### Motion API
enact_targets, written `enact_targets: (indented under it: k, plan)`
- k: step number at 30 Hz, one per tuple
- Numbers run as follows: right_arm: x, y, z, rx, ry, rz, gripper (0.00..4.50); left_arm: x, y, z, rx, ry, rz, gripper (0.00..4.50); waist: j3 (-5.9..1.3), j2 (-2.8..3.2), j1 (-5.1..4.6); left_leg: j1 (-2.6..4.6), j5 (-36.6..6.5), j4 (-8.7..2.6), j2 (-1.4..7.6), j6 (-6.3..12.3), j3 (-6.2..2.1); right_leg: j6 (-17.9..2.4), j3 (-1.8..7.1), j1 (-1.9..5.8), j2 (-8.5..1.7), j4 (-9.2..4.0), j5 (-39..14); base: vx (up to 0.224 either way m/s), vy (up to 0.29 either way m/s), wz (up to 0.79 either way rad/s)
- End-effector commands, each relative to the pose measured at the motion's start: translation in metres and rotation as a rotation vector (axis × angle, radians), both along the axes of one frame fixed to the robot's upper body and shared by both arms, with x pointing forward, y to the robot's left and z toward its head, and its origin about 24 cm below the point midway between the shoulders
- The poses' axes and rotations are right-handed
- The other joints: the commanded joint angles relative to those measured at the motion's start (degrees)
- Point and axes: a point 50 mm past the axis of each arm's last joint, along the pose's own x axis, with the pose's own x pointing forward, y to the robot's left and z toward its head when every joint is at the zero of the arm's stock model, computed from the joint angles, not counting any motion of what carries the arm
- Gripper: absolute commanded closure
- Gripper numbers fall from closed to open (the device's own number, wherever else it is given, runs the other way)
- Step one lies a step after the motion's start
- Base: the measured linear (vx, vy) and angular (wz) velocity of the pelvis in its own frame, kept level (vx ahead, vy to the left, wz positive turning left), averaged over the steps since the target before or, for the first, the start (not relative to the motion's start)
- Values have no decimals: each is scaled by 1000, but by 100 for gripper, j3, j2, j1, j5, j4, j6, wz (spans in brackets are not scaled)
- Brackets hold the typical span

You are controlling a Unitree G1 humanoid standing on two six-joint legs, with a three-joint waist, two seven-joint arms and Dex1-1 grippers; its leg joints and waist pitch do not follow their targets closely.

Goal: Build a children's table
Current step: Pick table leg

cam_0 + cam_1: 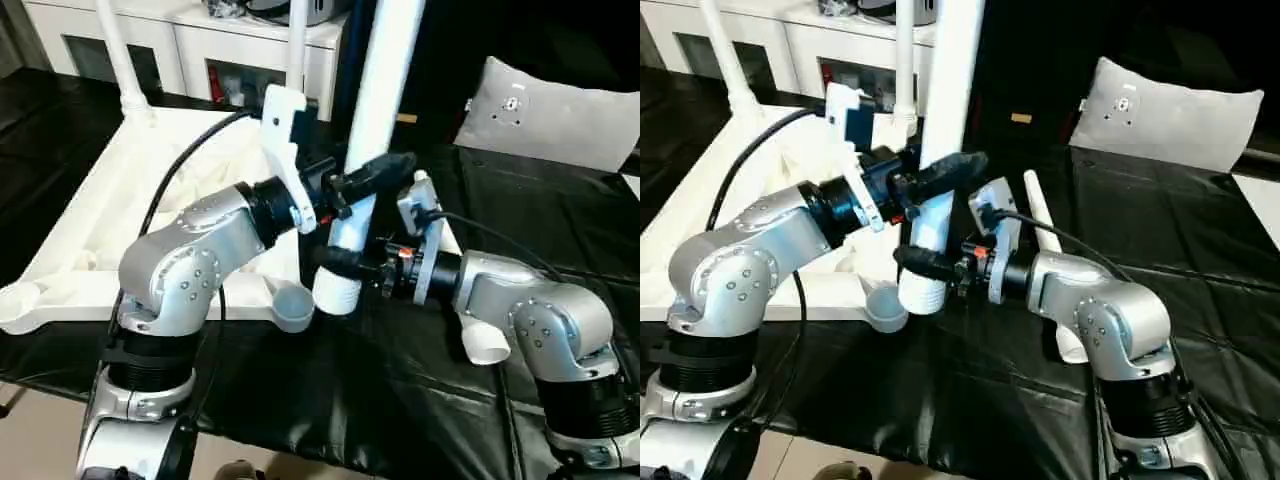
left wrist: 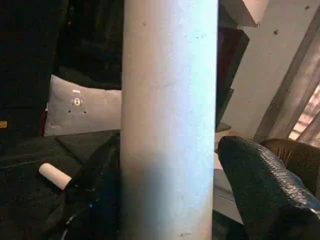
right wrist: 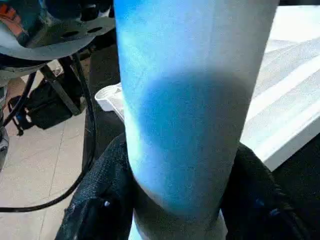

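Smooth white plastic leg; glossy black sheet

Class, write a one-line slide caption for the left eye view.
Both grippers, left above right, hold a white leg upright beside the upturned tabletop.

I see tabletop upside down, two legs socketed upright | third leg held upright beside near corner socket | fourth leg lying loose

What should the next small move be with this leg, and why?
Probably shift the leg sideways over the near corner socket, then lower it. The right tool clamps the leg near its bottom end, which hangs beside the socket, not in it. The left tool brackets the leg higher up, one finger standing off.
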Motion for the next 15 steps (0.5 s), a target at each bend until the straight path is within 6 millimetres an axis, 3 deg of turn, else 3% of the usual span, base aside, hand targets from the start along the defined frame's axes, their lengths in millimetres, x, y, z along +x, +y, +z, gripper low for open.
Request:
enact_targets:
  k: [1, 8, 15]
  plan:
    - [0, -4, -3, -18, -1, -19, 261, -7, -6, 7, -16, -27, -48, 102, -433, -9, 3, 153, -469, -317, 207, -229, 2, -993, 187, 181, -497, -406, 542, 0, 0, 0]
    - [1, -2, -11, -70, -1, -42, 261, -17, -18, 26, -227, -25, -122, 53, -431, -34, 8, 141, -471, -303, 206, -223, 10, -1106, 188, 198, -511, -411, 578, 0, 0, 0]
    - [4, 5, -16, -84, -9, -71, 261, -24, -33, 24, -254, 16, -194, 22, -423, -34, -2, 140, -509, -307, 207, -185, 5, -1017, 192, 186, -503, -427, 459, 0, 0, 0]
